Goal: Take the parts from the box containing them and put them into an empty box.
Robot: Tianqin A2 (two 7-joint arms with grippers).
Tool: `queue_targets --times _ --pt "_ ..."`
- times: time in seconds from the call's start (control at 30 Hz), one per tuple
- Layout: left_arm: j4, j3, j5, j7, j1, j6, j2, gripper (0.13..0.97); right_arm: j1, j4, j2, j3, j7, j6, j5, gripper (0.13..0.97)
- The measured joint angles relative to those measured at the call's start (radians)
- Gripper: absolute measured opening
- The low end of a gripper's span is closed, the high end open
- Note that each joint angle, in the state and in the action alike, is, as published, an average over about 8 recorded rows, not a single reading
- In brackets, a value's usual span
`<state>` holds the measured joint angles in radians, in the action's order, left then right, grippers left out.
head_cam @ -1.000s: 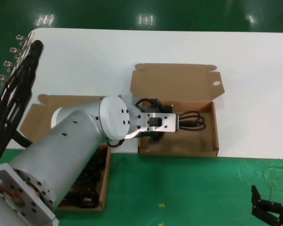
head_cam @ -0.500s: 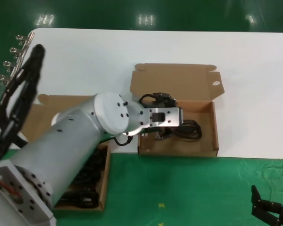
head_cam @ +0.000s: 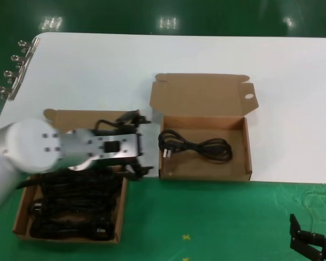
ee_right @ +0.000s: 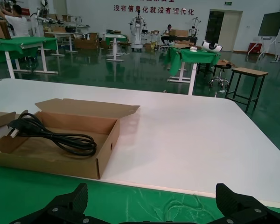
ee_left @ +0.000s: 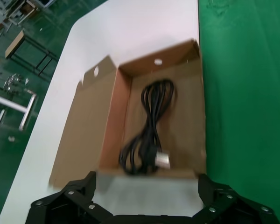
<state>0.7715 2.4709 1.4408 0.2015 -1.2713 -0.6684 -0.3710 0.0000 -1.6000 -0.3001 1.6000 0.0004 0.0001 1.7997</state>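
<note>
Power cords (head_cam: 70, 206): black looped bundles, most of them heaped in the full box (head_cam: 22, 215), which lies under and just behind the left gripper (head_cam: 135, 147). One cord (head_cam: 195, 148) lies alone on the floor of the other box (head_cam: 248, 149), ahead of the left fingers and apart from them; the left wrist view shows its loops (ee_left: 149, 123) stretched along the box with the plug end (ee_left: 161, 161) nearest the fingers.

Left fingers (head_cam: 131, 117): spread apart, holding nothing, hovering by the far right corner of the full box beside the gap between the two boxes. Right gripper (head_cam: 309, 242): parked low at the desk's green edge, well away from both boxes; fingers apart, holding nothing.

Handling, as a judgement: cords look light, limp and springy, so a bundle will sag and may shed loops if pinched at one strand. Best hold is across the middle of the bundle, all strands between the fingers. Tangling with neighbouring bundles in the heap is the likely snag on lifting.

Containers: both are brown cardboard, lids folded back. The receiving box has a small round hole (head_cam: 249, 97) in a lid tab. White desk (head_cam: 152, 57) carries both boxes.
</note>
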Motion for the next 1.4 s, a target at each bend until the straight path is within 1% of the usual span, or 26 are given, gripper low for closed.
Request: queue_targets --times 0.07,0.13,0.17,0.23,0.3,0.47,0.57,0.63,0.87,1.4 --pt "0.042 -0.032 -0.003 -0.001 0.024 -0.015 -0.041 0.725 0.0 0.0 0.0 0.0 0.0 0.0 0.0 0.966" --pt "0.071 -0.059 -0.002 0.003 0.043 -0.024 -0.069 0.772 0.0 0.0 0.0 0.0 0.0 0.0 0.0 0.966" --pt "0.08 -0.071 0.0 0.006 0.05 -0.027 -0.079 0.796 0.0 0.0 0.0 0.0 0.0 0.0 0.0 0.966" --pt "0.092 -0.087 0.004 0.013 0.06 -0.03 -0.091 0.796 0.0 0.0 0.0 0.0 0.0 0.0 0.0 0.966" --pt "0.097 -0.095 0.008 0.018 0.065 -0.031 -0.095 0.796 0.0 0.0 0.0 0.0 0.0 0.0 0.0 0.966" --pt "0.112 -0.112 0.015 0.015 0.088 -0.019 -0.094 0.87 0.0 0.0 0.0 0.0 0.0 0.0 0.0 0.966" --pt "0.131 -0.132 0.024 0.01 0.119 -0.001 -0.09 0.915 0.0 0.0 0.0 0.0 0.0 0.0 0.0 0.966" --pt "0.146 -0.148 0.031 0.005 0.144 0.013 -0.086 0.921 0.0 0.0 0.0 0.0 0.0 0.0 0.0 0.966" --pt "0.209 -0.215 0.062 -0.014 0.249 0.074 -0.071 0.964 0.0 0.0 0.0 0.0 0.0 0.0 0.0 0.966" --pt "0.365 -0.38 0.137 -0.061 0.507 0.224 -0.036 0.966 0.0 0.0 0.0 0.0 0.0 0.0 0.0 0.966"
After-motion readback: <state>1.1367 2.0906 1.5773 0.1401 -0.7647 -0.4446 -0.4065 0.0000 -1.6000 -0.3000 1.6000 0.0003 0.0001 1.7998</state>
